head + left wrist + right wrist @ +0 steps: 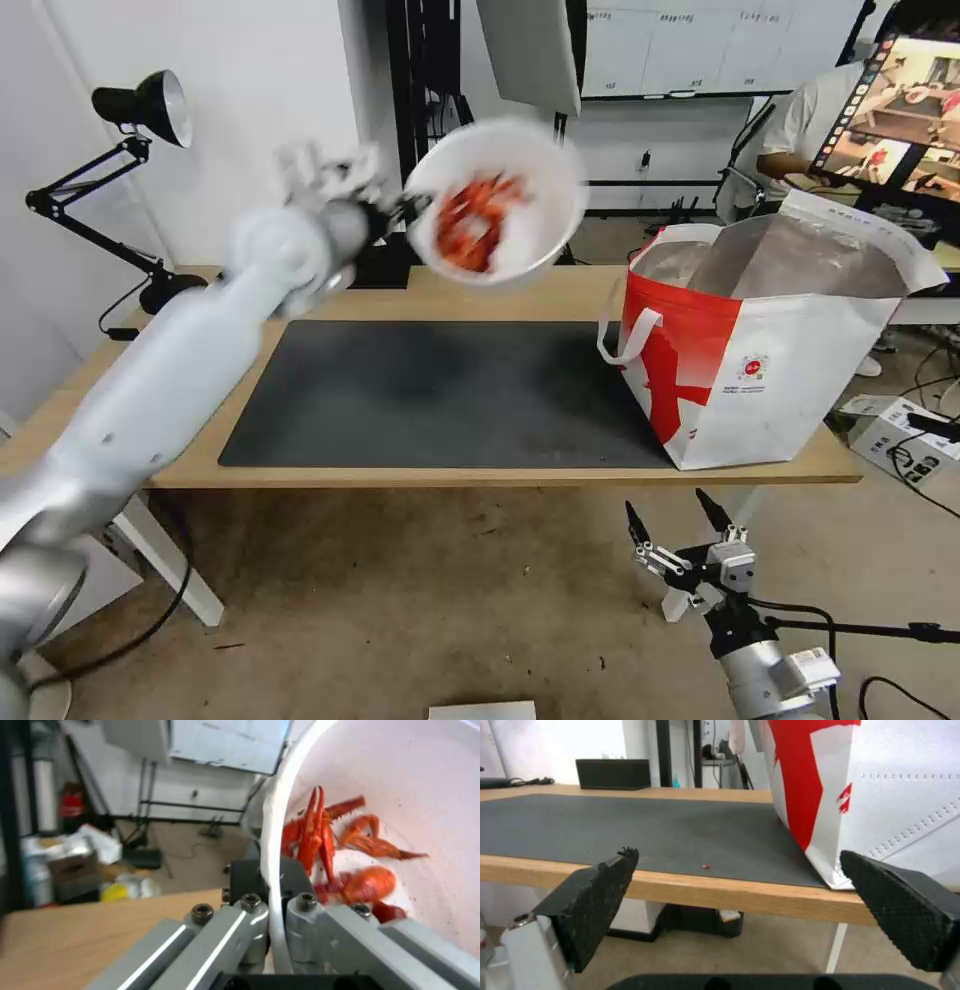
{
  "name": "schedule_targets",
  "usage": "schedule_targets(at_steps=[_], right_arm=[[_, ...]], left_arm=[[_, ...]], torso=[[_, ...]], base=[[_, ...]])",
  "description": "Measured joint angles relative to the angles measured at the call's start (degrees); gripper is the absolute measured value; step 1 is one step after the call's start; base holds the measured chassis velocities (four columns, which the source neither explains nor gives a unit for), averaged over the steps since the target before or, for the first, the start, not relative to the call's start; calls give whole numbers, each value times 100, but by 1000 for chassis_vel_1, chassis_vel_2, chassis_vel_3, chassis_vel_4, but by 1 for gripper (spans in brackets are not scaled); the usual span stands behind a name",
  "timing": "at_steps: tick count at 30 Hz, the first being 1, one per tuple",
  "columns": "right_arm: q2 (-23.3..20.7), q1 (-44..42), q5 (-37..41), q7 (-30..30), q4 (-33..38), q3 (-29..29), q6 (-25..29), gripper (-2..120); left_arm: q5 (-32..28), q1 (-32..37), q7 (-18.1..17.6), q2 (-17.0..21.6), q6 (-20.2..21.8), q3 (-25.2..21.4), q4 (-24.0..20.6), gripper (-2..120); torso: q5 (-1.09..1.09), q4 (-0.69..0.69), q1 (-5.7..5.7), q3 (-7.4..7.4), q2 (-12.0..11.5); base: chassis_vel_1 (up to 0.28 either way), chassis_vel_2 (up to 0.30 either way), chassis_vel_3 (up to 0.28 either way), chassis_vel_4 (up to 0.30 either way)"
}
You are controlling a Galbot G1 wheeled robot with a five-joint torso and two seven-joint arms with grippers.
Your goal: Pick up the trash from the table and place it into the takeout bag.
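While the bowl [497, 203] hangs tilted in the air over the far side of the table [520, 478], the head view shows its open face turned toward the camera, red shells [472, 222] heaped low inside. The left claw [408, 208] grips it by the left edge of the rim, well apart from the bag [770, 350], which stands at the right end of the table with its mouth open. The risk I judge greatest is spilling: the bowl is tipped steeply, so shells could slide out onto the mat [440, 395] before the bowl is above the bag. The right claw [678, 522] hangs low in front of the table, near the bag's front corner, fingers spread and holding nothing.

In the left wrist view the left claw [272, 915] is clenched on the thin bowl [400, 795] rim, one finger inside and one outside. The shells [340, 851] lie close to that pinch. A hold on one edge only could let the bowl twist or slip under its load.

In the right wrist view the right claw [740, 870] is wide open, its pads [600, 896] framing the table [730, 894] edge and the bag [880, 795] wall. A small red scrap [706, 866] lies on the mat [630, 828] near the edge. The bag's soft wall might buckle if the bowl catches its rim.
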Motion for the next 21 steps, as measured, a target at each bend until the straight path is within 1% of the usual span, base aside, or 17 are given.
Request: schedule_targets(at_steps=[2, 3, 4, 5, 6, 7, 8, 9, 10, 12, 13, 16, 17, 19, 20, 21], right_arm=[[0, 0, 0, 0, 0, 0, 0, 100], [0, 0, 0, 0, 0, 0, 0, 100], [0, 0, 0, 0, 0, 0, 0, 100], [0, 0, 0, 0, 0, 0, 0, 100], [0, 0, 0, 0, 0, 0, 0, 100], [0, 0, 0, 0, 0, 0, 0, 100], [0, 0, 0, 0, 0, 0, 0, 100], [0, 0, 0, 0, 0, 0, 0, 100], [0, 0, 0, 0, 0, 0, 0, 100], [0, 0, 0, 0, 0, 0, 0, 100], [0, 0, 0, 0, 0, 0, 0, 100], [0, -1, 0, 0, 0, 0, 0, 100], [0, -1, 0, 0, 0, 0, 0, 100], [0, 0, 0, 0, 0, 0, 0, 100], [0, 0, 0, 0, 0, 0, 0, 100], [0, 0, 0, 0, 0, 0, 0, 100]], left_arm=[[6, -265, -64, -353, -60, 207, 201, 0], [6, -265, -64, -353, -60, 207, 201, 0], [11, -312, -67, -434, -77, 252, 253, 0], [29, -435, -107, -696, -123, 368, 416, 0], [29, -435, -107, -696, -123, 368, 416, 0], [42, -487, -146, -830, -149, 423, 506, 0], [84, -545, -181, -1054, -202, 500, 646, 0], [84, -545, -181, -1054, -202, 500, 646, 0], [198, -613, -250, -1426, -300, 640, 902, 0], [473, -651, -356, -1867, -437, 812, 1216, 0], [473, -651, -356, -1867, -437, 812, 1216, 0], [1073, -659, -404, -2340, -719, 1123, 1628, 0], [1073, -659, -404, -2340, -719, 1123, 1628, 0], [1535, -624, -402, -2541, -973, 1370, 1840, 0], [1535, -624, -402, -2541, -973, 1370, 1840, 0], [1871, -589, -402, -2614, -1135, 1511, 1947, 0]], torso=[[0, 0, 0, 0, 0], [0, 0, 0, 0, 0], [0, 0, 1, 0, 0], [0, 0, 1, 0, 0], [0, 0, 1, 0, 0], [0, 0, 0, 0, 0], [-1, 1, 0, 0, 0], [-1, 1, 0, 0, 0], [-1, 1, 0, 0, 0], [0, 0, 0, 0, 0], [0, 0, 0, 0, 0], [0, -1, 1, 0, 0], [0, -1, 1, 0, 0], [0, -1, 1, 0, 0], [0, -1, 1, 0, 0], [-1, 0, 1, 0, 0]], base=[[0, 0, 0, 0], [0, 0, 0, 0], [0, 0, 0, 0], [0, 0, 0, 0], [0, 0, 0, 0], [0, 0, 0, 0], [0, 0, 0, 0], [0, 0, 0, 0], [0, 0, 0, 0], [0, 0, 0, 0], [0, 0, 0, 0], [0, 0, 0, 0], [0, 0, 0, 0], [0, 0, 0, 0], [0, 0, 0, 0], [0, 0, 0, 0]])
